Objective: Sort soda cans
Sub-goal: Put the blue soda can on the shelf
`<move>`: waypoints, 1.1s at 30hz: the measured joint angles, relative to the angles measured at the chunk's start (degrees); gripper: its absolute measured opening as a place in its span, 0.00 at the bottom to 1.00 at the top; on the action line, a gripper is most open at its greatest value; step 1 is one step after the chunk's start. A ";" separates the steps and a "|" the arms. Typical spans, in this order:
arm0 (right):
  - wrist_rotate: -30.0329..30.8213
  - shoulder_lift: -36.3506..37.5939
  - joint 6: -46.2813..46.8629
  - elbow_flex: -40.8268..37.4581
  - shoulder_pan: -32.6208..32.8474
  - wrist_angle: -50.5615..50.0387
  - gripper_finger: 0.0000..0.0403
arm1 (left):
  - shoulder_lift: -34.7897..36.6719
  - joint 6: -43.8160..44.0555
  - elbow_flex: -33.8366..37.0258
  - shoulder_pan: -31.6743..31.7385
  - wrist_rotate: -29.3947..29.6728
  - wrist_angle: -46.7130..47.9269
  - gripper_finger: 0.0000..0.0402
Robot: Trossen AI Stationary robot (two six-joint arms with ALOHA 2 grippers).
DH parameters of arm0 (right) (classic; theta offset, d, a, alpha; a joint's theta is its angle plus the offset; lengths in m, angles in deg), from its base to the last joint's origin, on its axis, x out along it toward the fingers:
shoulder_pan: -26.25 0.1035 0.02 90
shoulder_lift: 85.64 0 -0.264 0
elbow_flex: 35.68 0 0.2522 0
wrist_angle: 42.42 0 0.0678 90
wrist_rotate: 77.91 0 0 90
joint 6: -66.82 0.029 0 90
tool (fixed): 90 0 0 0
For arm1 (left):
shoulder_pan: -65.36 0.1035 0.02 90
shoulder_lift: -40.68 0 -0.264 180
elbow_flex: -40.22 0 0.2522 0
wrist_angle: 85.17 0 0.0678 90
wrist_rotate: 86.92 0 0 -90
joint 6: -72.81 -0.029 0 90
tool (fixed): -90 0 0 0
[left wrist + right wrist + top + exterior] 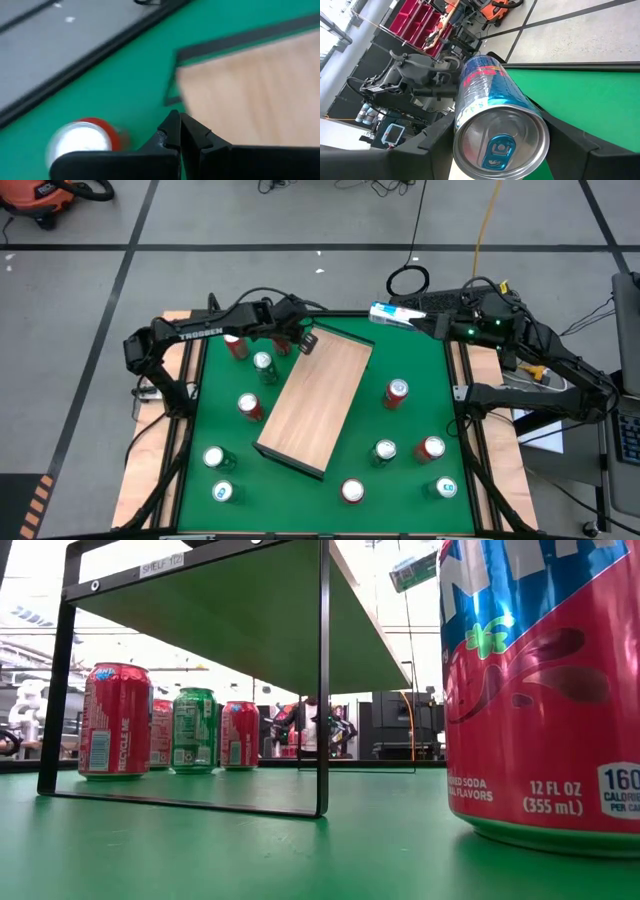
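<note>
Several soda cans stand upright on the green mat: red ones (397, 392) (250, 406) (352, 491), green ones (264, 365) (384, 451) and a teal one (445, 488). A light wooden board (318, 398) on a black frame lies slantwise in the middle. My left gripper (305, 340) is shut above the board's far left corner, with a red can (82, 142) close beside it. My right gripper (418, 320) is over the table's far right corner, shut on a blue can (393, 313). My right gripper pinches the blue can's side wall (466, 112) between its two fingers (427, 145), near the can's top end. The fingers run along the can, which lies about level with its silver top (500, 140) toward the wrist. It is lifted clear above the mat.
In the low view the board shows as a shelf on a black frame (322, 680), with red and green cans (115, 720) (193, 730) behind it. A big red can (545, 690) stands near the table's front edge. Black rails (455, 380) border the mat.
</note>
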 joint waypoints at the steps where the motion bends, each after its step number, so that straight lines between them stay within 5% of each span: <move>1: 0.01 -0.13 0.00 0.00 0.00 0.00 0.58 | -0.05 -0.03 0.07 0.31 0.62 0.52 0.00; 18: 0.26 -0.48 1.55 0.00 0.00 0.02 0.58 | -6.47 -6.87 1.60 -1.15 -6.42 -14.88 0.00; 33: 0.46 -0.87 1.55 0.00 0.00 0.02 0.58 | -1.76 -9.21 -1.00 -1.17 -4.46 -11.38 0.00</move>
